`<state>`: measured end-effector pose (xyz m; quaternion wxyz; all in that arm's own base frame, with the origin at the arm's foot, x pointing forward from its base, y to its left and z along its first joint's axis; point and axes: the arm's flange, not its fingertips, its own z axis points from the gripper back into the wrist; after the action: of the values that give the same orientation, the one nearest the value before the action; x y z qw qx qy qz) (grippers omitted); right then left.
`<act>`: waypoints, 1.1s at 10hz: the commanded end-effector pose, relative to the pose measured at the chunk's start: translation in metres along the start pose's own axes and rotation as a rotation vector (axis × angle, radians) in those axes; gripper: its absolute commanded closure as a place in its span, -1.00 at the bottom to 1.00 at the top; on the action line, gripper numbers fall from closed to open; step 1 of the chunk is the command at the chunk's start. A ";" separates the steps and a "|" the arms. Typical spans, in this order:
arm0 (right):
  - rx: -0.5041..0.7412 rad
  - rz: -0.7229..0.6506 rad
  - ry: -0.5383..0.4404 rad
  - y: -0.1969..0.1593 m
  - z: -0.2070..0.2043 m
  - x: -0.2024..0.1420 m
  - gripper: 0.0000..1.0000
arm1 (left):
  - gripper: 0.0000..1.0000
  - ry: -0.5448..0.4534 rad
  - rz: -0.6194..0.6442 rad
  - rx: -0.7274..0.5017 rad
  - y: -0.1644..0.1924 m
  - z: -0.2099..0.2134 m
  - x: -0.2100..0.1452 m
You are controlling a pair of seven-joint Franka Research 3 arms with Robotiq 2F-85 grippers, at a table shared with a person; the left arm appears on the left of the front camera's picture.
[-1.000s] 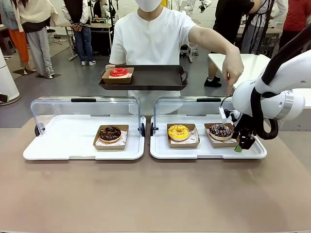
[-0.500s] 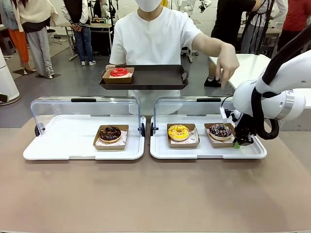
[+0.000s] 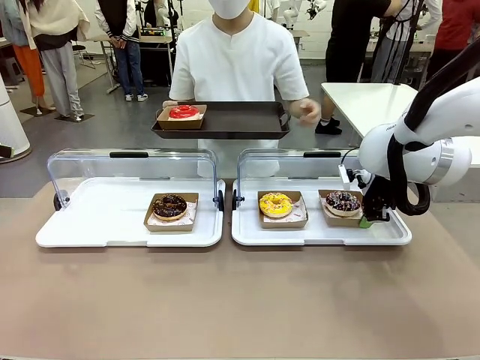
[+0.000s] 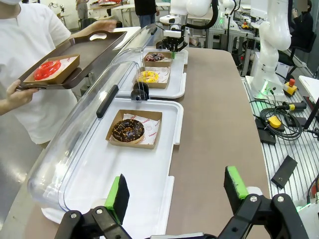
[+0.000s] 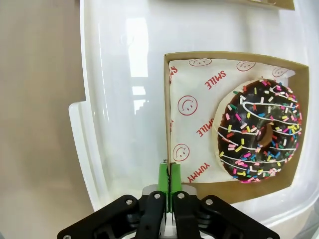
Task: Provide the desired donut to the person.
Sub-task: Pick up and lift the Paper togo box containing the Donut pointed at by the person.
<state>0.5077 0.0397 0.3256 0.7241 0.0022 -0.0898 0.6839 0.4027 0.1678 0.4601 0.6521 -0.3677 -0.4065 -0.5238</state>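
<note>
As the R gripper (image 5: 169, 173) pinched the donut box (image 5: 234, 56) by its wall, it needed a slow, flat lift.

Right arm (image 3: 420, 142) bends down low; right gripper (image 5: 168, 181) is pinched tight on the wall of the cardboard tray (image 5: 234, 56). Left gripper (image 4: 177, 189) hangs tilted forward, fingers spread wide.

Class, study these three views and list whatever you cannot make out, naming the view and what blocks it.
Right wrist view: liner print, partly under the sprinkled donut; neighbouring box, cut off by the top edge.
Front view: where the right gripper meets the sprinkled donut's box, covered by its own wrist.
Left wrist view: that same grip, too far and small.
</note>
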 end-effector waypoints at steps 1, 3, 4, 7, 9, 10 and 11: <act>-0.012 0.014 0.015 0.006 0.008 0.007 1.00 | -1.00 -0.009 -0.001 0.008 0.000 0.002 0.001; -0.011 0.009 0.072 0.026 0.024 0.019 1.00 | -1.00 -0.009 -0.001 0.008 0.000 0.002 0.001; -0.007 -0.006 0.099 0.038 0.034 0.024 1.00 | -1.00 -0.009 -0.001 0.008 0.000 0.002 0.001; 0.006 0.015 0.090 0.077 0.073 0.039 1.00 | -1.00 -0.009 -0.001 0.008 0.000 0.002 0.001; 0.034 0.033 0.091 0.098 0.100 0.049 1.00 | -1.00 -0.009 -0.001 0.008 0.000 0.002 0.001; 0.064 0.031 0.098 0.100 0.117 0.053 1.00 | -1.00 -0.009 -0.001 0.008 0.000 0.002 0.001; 0.069 0.010 0.118 0.097 0.136 0.056 1.00 | -1.00 -0.009 -0.001 0.008 0.000 0.002 0.001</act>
<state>0.3943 0.0854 0.4371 0.7130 -0.0069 -0.0393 0.7000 0.4027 0.1678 0.4599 0.6521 -0.3678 -0.4064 -0.5237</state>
